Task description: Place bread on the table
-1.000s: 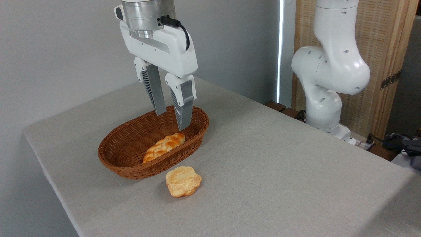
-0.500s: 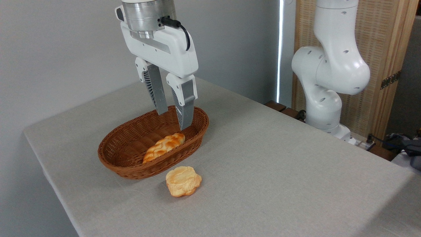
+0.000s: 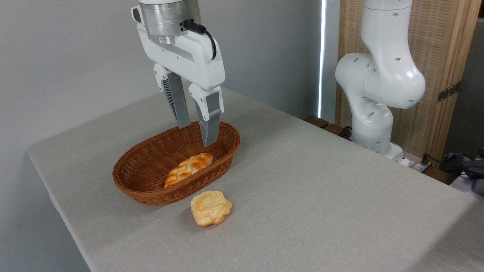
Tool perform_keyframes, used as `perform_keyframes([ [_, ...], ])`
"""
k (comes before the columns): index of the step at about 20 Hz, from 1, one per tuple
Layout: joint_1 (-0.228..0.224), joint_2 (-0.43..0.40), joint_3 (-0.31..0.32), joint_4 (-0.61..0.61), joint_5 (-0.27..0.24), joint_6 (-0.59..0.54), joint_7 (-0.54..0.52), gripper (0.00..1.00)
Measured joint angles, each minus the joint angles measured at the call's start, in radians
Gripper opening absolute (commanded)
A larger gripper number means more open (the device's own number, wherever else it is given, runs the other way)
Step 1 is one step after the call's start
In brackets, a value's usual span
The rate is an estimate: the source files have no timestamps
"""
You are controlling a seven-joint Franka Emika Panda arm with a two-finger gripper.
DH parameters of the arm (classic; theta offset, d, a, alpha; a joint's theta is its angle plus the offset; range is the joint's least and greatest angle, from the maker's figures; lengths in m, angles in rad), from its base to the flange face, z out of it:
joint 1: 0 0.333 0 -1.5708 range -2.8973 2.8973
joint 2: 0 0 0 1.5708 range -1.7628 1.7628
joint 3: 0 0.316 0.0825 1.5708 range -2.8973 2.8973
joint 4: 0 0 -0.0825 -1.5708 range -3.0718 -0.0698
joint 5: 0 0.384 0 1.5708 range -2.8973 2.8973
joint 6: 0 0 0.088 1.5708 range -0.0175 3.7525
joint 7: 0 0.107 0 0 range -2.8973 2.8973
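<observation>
One risk: my gripper [image 3: 196, 136], released and empty above the far end of the bread [image 3: 188, 169], could snag the basket [image 3: 143, 185] rim descending.

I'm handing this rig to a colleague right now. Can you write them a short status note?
Gripper: jaws open, empty, hovering above the back of the wicker basket.
Bread: braided loaf lying inside the basket, untouched.
Round bun: on the table, in front of the basket; not the target.
Done: nothing yet.
Left: lower onto the loaf, grasp it, lift it out, set it on the table.
</observation>
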Motion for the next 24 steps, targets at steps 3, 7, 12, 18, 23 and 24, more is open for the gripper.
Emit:
perform_keyframes([
  [3,-0.007,-0.011,0.000,-0.013,-0.005,0.000,0.000,1.00],
  [7,-0.026,-0.056,-0.001,-0.063,-0.014,0.004,0.000,1.00],
  [12,-0.060,-0.118,-0.001,-0.157,-0.046,0.065,-0.010,1.00],
  [18,-0.114,-0.121,-0.002,-0.226,-0.067,0.187,-0.134,1.00],
  [23,-0.154,-0.088,-0.069,-0.281,-0.075,0.314,-0.310,1.00],
  [24,-0.157,-0.078,-0.093,-0.302,-0.075,0.353,-0.338,1.00],
])
